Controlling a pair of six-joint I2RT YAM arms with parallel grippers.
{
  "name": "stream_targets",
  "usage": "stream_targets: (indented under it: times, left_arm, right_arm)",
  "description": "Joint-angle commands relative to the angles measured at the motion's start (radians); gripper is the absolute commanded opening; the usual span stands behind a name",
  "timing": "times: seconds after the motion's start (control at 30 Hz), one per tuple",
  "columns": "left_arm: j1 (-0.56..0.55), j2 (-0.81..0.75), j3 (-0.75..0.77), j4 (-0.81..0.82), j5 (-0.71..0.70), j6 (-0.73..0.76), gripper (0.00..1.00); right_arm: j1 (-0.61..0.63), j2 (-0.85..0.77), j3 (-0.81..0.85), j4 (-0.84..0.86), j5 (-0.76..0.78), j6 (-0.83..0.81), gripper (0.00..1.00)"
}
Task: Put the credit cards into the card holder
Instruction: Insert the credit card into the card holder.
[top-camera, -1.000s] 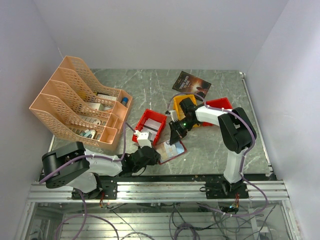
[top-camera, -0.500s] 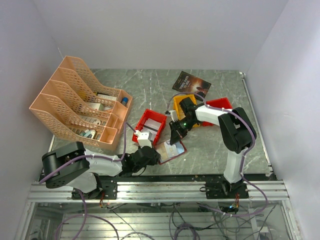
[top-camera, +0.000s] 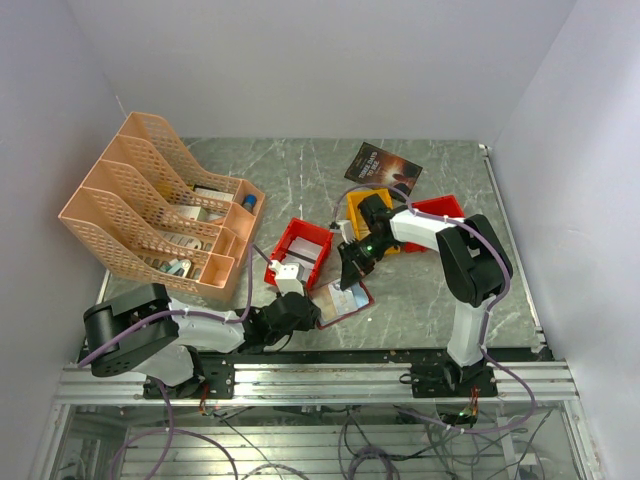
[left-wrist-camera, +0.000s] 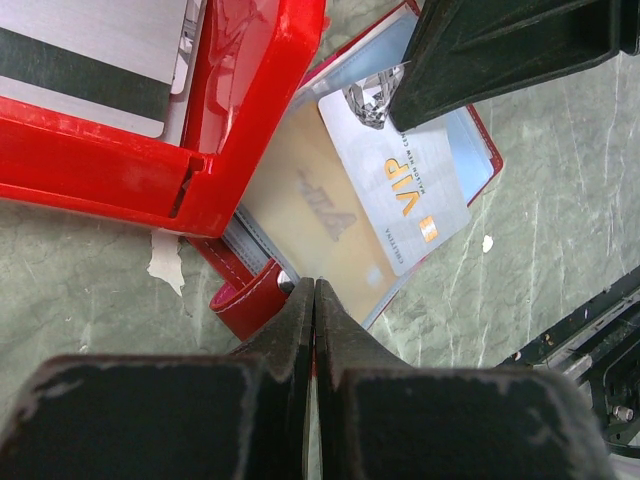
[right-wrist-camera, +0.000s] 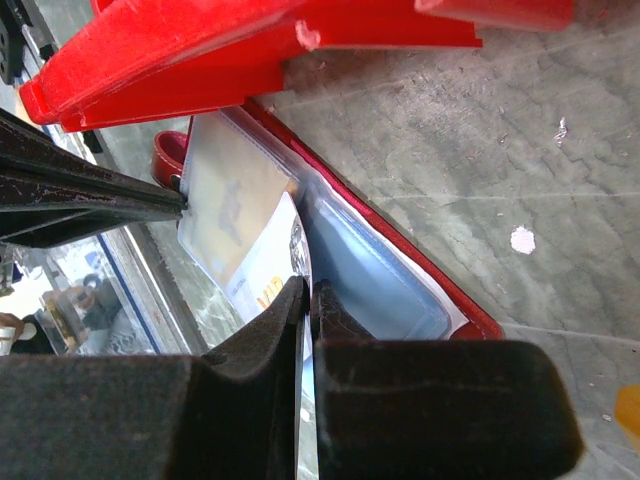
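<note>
**Pinching a credit card over the open card holder**

Gripping that credit card with the right gripper, jaws pressed together on the card's edge, at upper right of the left wrist view. Pale, with "VIP" in orange print. Held tilted over the card holder's pale bluish inner pockets, one long edge against a tan translucent sleeve.

Clamping the near edge of the card holder with the left gripper, at bottom centre of the same view. Jaws shut tight, apparently on that sleeve's rim.

Sitting at lower centre of the overhead frame, open on the grey marbled table, between the two grippers. Dark-red cover and rounded snap tab poking out at lower left of the left wrist view. One corner hidden behind the near corner of a red bin; touching it or not, cannot tell.

Inside the red bin, at upper left of the left wrist view, a second card, pale grey with a dark stripe.

Higher in the overhead frame, a yellow bin and another red bin beside the right arm. Near top centre, a dark booklet. At left, a peach mesh file rack.
</note>
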Motion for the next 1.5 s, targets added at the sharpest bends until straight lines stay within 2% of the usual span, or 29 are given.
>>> stream_targets:
  times: [0.0, 1.0, 1.2, 1.47]
  left_arm:
    - [-0.005, 0.001, -0.005, -0.073, -0.031, 0.037, 0.07]
    - [-0.005, -0.009, 0.019, -0.042, 0.004, 0.065, 0.08]
    - [-0.011, -0.054, 0.062, -0.077, 0.009, 0.064, 0.09]
    - [-0.076, -0.070, 0.186, -0.201, -0.098, 0.002, 0.10]
  right_arm:
    - [0.013, 0.026, 0.007, -0.011, 0.090, -0.043, 0.03]
    - [0.045, 0.059, -0.010, 0.063, 0.026, 0.028, 0.07]
    - [0.044, 0.061, -0.010, 0.065, 0.023, 0.027, 0.11]
    - [0.045, 0.059, -0.008, 0.062, 0.016, 0.022, 0.15]
